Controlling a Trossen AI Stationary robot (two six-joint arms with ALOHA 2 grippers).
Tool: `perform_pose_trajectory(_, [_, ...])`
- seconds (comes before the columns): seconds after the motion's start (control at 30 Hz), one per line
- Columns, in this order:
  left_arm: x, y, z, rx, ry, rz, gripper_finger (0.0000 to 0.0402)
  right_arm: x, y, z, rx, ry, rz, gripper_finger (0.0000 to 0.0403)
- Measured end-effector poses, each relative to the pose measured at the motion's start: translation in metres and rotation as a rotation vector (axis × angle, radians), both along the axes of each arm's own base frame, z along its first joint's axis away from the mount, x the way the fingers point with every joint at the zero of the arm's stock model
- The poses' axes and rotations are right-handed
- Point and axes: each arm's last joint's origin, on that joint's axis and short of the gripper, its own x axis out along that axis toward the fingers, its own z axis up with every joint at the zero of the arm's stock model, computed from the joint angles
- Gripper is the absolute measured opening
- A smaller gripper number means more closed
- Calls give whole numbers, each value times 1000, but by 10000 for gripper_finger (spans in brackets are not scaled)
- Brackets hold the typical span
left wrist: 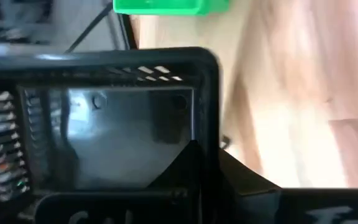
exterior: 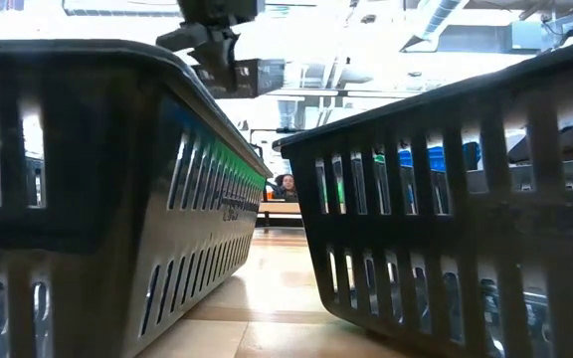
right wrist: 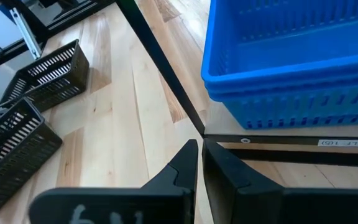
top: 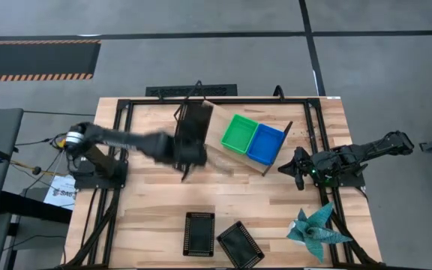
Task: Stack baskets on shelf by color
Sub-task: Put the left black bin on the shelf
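My left gripper (top: 189,156) is shut on a black basket (top: 194,124), held in the air over the left end of the shelf (top: 235,159). On the shelf sit a green basket (top: 239,133) and, to its right, a blue basket (top: 266,144); the right wrist view shows it as nested blue baskets (right wrist: 291,56). Two more black baskets (top: 199,233) (top: 240,244) lie on the table near its front edge. My right gripper (top: 294,168) waits slightly open beside the shelf's right end, holding nothing. My left gripper holds the black basket by one wall near a corner of its rim (left wrist: 205,118). One finger (left wrist: 188,165) is inside the basket and the other (left wrist: 244,180) is outside. The basket is lifted clear and tipped, its open side turned toward the wrist.
A teal spiky star (top: 317,229) lies at the table's front right corner. Black frame rails (top: 122,142) run along both table sides. In the low view the two front black baskets (exterior: 97,199) (exterior: 466,229) fill the picture. Bare wood lies between shelf and front baskets.
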Motion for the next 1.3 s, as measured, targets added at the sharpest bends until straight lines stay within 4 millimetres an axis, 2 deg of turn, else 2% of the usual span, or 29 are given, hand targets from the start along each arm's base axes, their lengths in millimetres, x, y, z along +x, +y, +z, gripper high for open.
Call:
perform_pose_trajectory(0.13, [1, 58, 20, -136, -65, -94, 0, 0, 0, 0, -1, -1, -2, 50])
perform_pose_trajectory(0.27, [-1, 109, 28, -182, -120, -163, 0, 0, 0, 0, 17, -4, -11, 50])
perform_pose_trajectory(0.4, [-5, 138, 21, -232, -71, -257, 0, 0, 0, 0, 29, -6, -18, 50])
perform_pose_trajectory(0.5, [-3, 154, 9, -300, -68, -243, 0, 0, 0, 0, 30, -5, -18, 50])
perform_pose_trajectory(0.63, [5, 164, -11, -413, -52, -234, 0, 0, 0, 0, 25, -4, -17, 50])
perform_pose_trajectory(1.07, [36, 172, -76, -428, 152, -264, 0, 0, -1, 1, 21, -13, -39, 50])
perform_pose_trajectory(1.3, [40, 175, -92, -450, 179, -207, 0, 0, -1, 1, 21, -13, -40, 50])
